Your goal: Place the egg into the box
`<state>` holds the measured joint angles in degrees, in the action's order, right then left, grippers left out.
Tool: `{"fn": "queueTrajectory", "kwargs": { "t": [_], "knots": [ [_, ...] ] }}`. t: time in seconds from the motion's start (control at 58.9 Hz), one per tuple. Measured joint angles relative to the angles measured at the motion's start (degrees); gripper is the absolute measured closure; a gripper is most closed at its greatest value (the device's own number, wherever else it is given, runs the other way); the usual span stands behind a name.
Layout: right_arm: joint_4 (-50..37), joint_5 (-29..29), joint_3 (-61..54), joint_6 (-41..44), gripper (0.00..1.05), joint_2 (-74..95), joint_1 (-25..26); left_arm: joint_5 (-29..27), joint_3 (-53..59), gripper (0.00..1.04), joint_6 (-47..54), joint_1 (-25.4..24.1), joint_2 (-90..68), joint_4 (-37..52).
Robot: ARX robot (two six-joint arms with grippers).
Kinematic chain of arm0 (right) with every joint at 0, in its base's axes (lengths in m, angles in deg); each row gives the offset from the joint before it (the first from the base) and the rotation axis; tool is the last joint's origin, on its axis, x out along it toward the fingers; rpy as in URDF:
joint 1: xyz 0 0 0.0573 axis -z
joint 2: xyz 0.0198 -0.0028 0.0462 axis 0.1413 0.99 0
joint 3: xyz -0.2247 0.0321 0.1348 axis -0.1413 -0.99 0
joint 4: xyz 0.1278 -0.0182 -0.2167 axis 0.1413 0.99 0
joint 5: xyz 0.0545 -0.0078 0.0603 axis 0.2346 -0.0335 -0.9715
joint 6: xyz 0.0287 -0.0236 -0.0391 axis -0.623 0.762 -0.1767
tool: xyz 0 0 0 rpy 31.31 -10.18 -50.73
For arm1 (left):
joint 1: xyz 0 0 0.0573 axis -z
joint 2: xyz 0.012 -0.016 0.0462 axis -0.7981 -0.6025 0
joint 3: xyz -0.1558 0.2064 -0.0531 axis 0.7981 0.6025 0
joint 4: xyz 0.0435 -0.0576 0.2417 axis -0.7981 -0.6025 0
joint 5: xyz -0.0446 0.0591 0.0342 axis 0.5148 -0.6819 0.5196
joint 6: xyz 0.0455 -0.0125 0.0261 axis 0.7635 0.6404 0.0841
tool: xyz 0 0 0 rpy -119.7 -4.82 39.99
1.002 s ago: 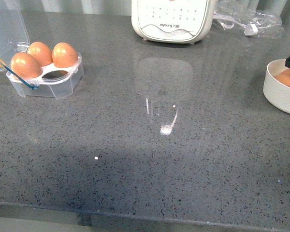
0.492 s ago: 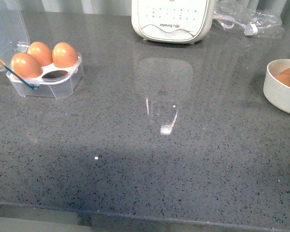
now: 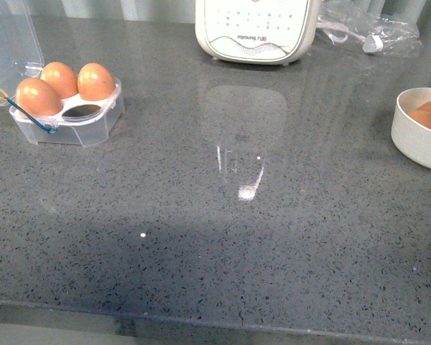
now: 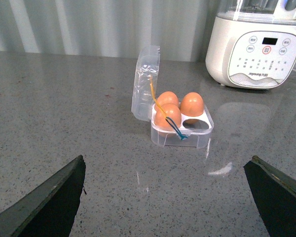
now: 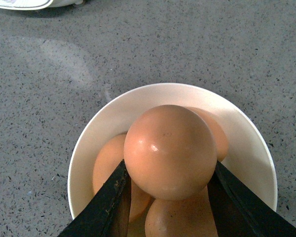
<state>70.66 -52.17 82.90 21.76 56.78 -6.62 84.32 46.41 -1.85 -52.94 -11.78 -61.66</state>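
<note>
**Right gripper (image 5: 168,168) clamped on egg (image 5: 170,150) over bowl (image 5: 84,163)**

Closed to egg width, with one dark finger pressed against either side of the egg. Poised directly over the round white bowl at the right edge of the grey countertop (image 3: 237,237). Three more brown eggs underneath in the bowl; touching the held one or not, cannot tell. Well apart from the box (image 3: 72,118), far across at the left rear of the countertop. Clear lid (image 4: 145,81) standing up and open, with yellow and teal bands trailing across the front. Four slots counted: three filled with brown eggs, one empty at the nearer right corner as seen from the front. Left gripper (image 4: 166,160) spread wide, nothing between its fingers, facing the box without touching it. One white appliance (image 3: 257,29) at the back of the countertop, one crumpled clear bag (image 3: 373,32) just beside it to the right.
</note>
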Motion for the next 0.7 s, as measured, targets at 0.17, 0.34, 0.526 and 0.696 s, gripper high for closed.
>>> {"fn": "queueTrajectory", "kwargs": {
  "t": [0.17,0.34,0.526,0.696],
  "knots": [
    [0.4,0.4,0.0,1.6,0.66,-3.2,-0.7,0.0,0.0,0.07,0.0,0.0,0.0,0.0],
    [1.6,-0.5,0.1,2.8,0.66,-5.2,-2.3,0.0,0.0,0.07,0.0,0.0,0.0,0.0],
    [2.2,-4.1,2.5,4.9,0.66,-5.9,-6.5,0.0,0.0,0.07,0.0,0.0,0.0,0.0],
    [5.7,-7.6,8.6,7.4,0.66,-4.6,-12.1,0.0,0.0,0.07,0.0,0.0,0.0,0.0]
  ]
}}
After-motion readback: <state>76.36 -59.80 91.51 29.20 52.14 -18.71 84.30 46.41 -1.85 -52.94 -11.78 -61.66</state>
